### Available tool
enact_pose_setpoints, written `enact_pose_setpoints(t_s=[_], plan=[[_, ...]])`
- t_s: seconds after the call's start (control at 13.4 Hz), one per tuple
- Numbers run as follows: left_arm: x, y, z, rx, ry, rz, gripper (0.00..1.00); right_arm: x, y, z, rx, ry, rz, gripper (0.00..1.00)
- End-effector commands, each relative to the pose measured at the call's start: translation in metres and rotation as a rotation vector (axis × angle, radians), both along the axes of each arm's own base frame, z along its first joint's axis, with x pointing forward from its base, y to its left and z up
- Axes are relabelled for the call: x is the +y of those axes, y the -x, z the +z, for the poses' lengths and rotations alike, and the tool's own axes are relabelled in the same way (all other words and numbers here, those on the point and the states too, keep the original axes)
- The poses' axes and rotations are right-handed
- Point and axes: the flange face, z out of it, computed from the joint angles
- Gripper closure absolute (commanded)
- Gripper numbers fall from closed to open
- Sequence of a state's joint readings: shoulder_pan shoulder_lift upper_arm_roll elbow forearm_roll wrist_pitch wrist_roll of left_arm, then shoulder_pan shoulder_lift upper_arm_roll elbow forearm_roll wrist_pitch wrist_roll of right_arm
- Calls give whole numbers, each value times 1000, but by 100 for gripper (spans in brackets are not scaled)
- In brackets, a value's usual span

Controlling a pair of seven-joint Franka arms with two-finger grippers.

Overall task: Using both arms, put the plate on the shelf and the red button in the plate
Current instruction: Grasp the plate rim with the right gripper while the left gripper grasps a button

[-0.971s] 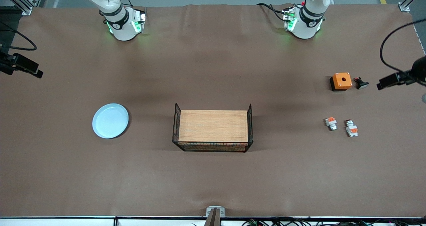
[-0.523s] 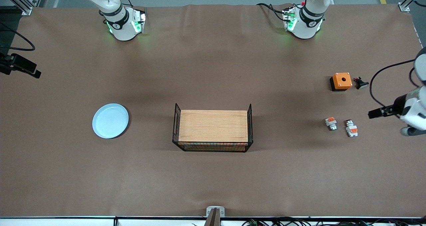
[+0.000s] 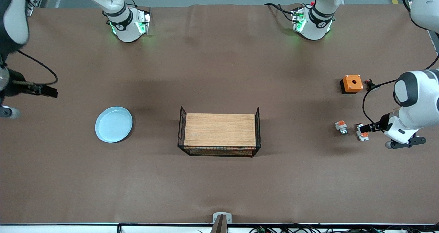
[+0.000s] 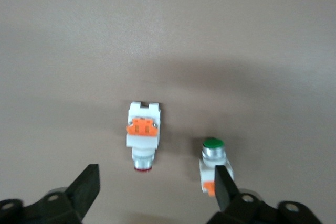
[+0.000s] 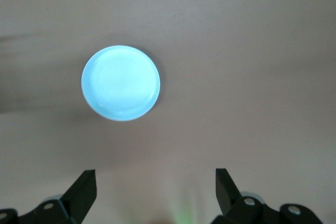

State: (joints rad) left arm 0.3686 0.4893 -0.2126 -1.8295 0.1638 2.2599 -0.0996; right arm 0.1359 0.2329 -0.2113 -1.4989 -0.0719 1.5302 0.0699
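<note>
The plate (image 3: 113, 124) is seen lying flat on the table toward the right arm's end, well apart from the wire basket (image 3: 218, 153) with its wooden board (image 3: 219, 130) at mid-table; the red button (image 4: 142, 136) is found toward the left arm's end, just beside a shorter green-capped switch piece (image 4: 212, 164) and nearer to the front camera than the orange box (image 3: 352, 83). The left gripper (image 4: 157, 190) is held low over the red button with its fingers spread wide, nothing between them; the right gripper (image 5: 155, 193) is held over bare table near the plate, fingers likewise apart and empty. The button is judged small, light and rigid, best pinched across its white body at the orange patch, since the round metal end could slip. The plate is judged stiff, smooth and possibly breakable, so the raised rim is best taken
</note>
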Motion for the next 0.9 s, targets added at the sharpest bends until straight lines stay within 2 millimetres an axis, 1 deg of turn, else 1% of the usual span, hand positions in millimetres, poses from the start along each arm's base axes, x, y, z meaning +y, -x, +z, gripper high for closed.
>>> enact_pose_setpoints(t_s=[0.0, 0.07, 0.22, 0.3, 0.37, 0.45, 0.52, 0.6, 0.67, 0.82], plan=[[12, 6, -33, -1, 4, 10, 7, -11, -2, -63, -10, 20, 21, 0], [23, 10, -43, 10, 9, 27, 8, -18, -1, -90, -25, 15, 19, 0], [26, 10, -53, 8, 14, 31, 11, -30, -2, -145, -46, -8, 48, 0], [29, 10, -55, 2, 15, 33, 12, -40, -3, -166, -55, -21, 53, 0], [32, 10, -64, -4, 18, 37, 12, -44, -4, -183, -53, -38, 71, 0], [34, 10, -68, -20, 21, 41, 12, -45, -5, -197, -40, -51, 86, 0], [33, 10, -77, -21, 26, 40, 14, -47, -1, -212, -21, -64, 80, 0], [33, 8, -80, -34, 27, 40, 15, -46, 0, -223, -18, -76, 71, 0], [32, 9, -85, -32, 30, 40, 21, -46, 3, -235, -16, -82, 74, 0], [31, 11, -84, -29, 30, 24, 50, -45, 11, -269, -22, -104, 93, 0]])
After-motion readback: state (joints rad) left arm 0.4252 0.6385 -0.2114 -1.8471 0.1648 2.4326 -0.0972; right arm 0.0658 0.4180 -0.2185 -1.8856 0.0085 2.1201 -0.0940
